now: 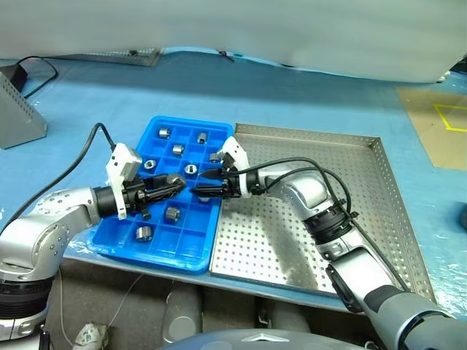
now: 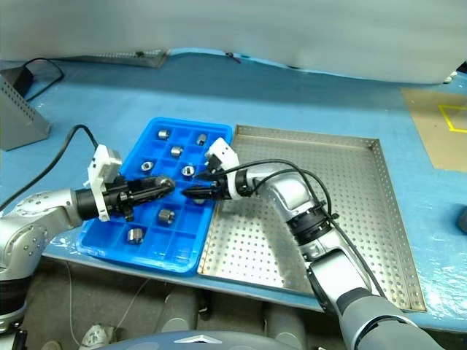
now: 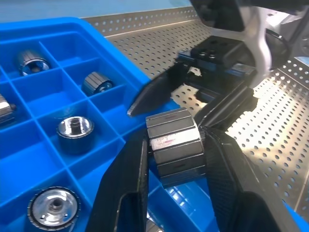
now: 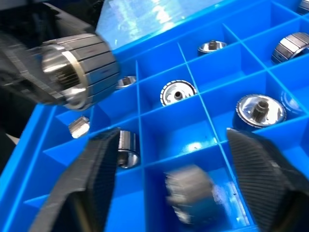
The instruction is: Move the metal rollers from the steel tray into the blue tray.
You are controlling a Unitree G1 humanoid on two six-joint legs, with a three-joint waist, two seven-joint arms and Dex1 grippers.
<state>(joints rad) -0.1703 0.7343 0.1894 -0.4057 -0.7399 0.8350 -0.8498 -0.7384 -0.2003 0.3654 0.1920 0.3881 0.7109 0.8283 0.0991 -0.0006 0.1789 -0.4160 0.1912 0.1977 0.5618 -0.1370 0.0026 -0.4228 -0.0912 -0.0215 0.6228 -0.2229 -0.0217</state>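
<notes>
- The left gripper (image 1: pixel 172 187) hangs over the middle of the blue tray (image 1: pixel 109 244), its fingers (image 3: pixel 123 193) clamped on one metal roller (image 3: pixel 176 145), probably to place it in a free compartment.
- Other metal rollers (image 1: pixel 143 233) sit one to a compartment, kept separate by the grid.
- The right gripper (image 1: pixel 197 191) faces it tip to tip, fingers (image 4: pixel 94 179) spread apart; a blurred roller (image 4: pixel 188 191) lies in the compartment beneath, seemingly just dropped.
- The steel tray (image 1: pixel 387 219) on the blue counter (image 1: pixel 306 95) looks emptied.

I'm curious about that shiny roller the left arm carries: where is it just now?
The roller sits pinched in the left gripper's fingers above the blue tray's middle compartments, facing the right gripper.
</notes>
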